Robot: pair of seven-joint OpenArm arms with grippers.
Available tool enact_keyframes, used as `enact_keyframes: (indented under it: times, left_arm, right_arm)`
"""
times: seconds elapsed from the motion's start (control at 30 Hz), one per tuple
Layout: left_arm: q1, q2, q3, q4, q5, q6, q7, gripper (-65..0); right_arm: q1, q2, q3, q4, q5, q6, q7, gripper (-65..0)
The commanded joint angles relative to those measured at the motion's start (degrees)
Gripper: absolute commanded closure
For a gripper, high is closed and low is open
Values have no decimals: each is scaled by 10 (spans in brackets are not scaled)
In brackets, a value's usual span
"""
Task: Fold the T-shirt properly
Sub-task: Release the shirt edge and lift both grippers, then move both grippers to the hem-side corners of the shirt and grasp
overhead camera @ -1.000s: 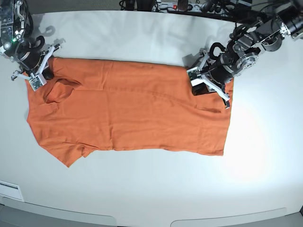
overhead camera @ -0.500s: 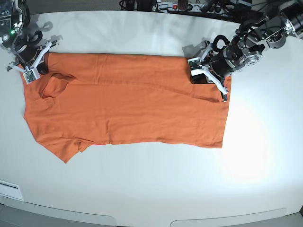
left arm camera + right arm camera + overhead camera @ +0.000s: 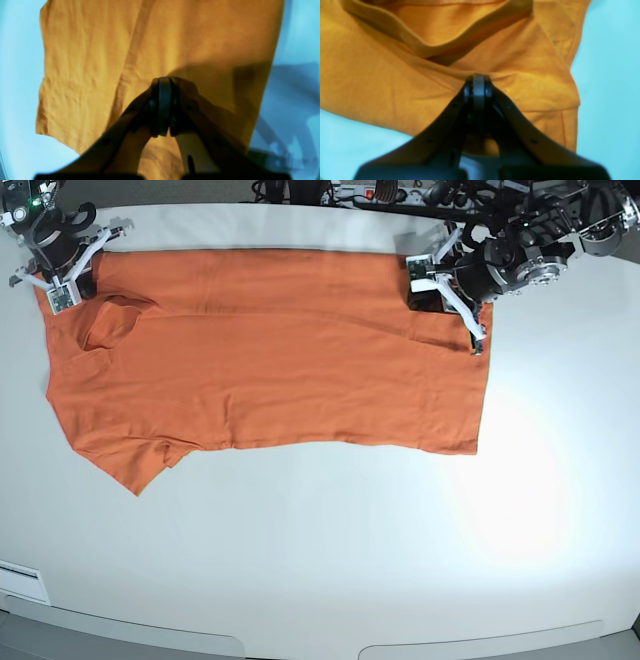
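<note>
1. base view is showing the t-shirt [image 3: 270, 370] lying spread on the table [image 3: 330, 560], folded lengthwise it seems, so the crosswise folds are looking left to do.
2. right gripper [image 3: 62, 272], at the view's far left, is pinching the shirt's collar-end edge with jaws closed on the cloth; the neckline is sitting just ahead of its tips.
3. left gripper [image 3: 440, 280], far right, is clamping the hem-end edge likewise, its arm reaching in low from the back of the table.
</note>
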Motion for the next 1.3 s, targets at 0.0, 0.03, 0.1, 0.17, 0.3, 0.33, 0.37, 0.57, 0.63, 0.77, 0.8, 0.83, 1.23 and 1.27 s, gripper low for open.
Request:
enact_keyframes:
  times: [0.0,0.03,0.1,0.17,0.3,0.33,0.37,0.57,0.63,0.77,0.8,0.83,1.23,1.27]
  left_arm:
    - [0,-10,-1,8,0,-5,8,0]
    - [0,-11,-1,10,3,-4,7,0]
    - [0,-11,-1,14,15,-3,8,0]
    - [0,-11,-1,19,21,-3,8,0]
    - [0,-11,-1,36,20,-3,9,0]
    - [0,-12,-1,43,20,-3,12,0]
    - [0,-13,-1,50,21,-3,16,0]
    - [0,-16,-1,71,24,-3,34,0]
    - [0,-16,-1,71,27,-3,34,0]
    - [0,-16,-1,71,41,19,34,0]
    - [0,-15,-1,72,40,32,35,0]
    - [0,-15,-1,73,40,39,38,0]
    - [0,-15,-1,149,63,176,83,0]
    - [0,-15,-1,155,72,194,89,0]
  right_arm:
    - [-27,-5,-6,-16,-24,7,-123,0]
    - [-30,-11,-6,-16,-24,3,-132,0]
    - [-35,-23,-6,-16,-24,-1,-136,0]
    - [-35,-36,-6,-14,-24,0,-139,0]
    - [-36,-60,-6,4,-24,0,-182,0]
    - [-36,-64,-6,11,-24,-4,-198,0]
    - [-36,-68,-6,17,-24,-10,-212,0]
    - [-54,-69,-6,63,-22,-53,-239,0]
    - [-65,-69,-6,81,-25,-56,-243,0]
    - [-72,-69,-6,118,-53,-57,-240,0]
    - [-70,-69,-6,127,-67,-63,-233,0]
    - [-70,-69,-6,136,-81,-70,-223,0]
    - [-37,-68,-6,231,-293,-136,-165,-200]
    - [-30,-68,-6,234,-305,-137,-165,-213]
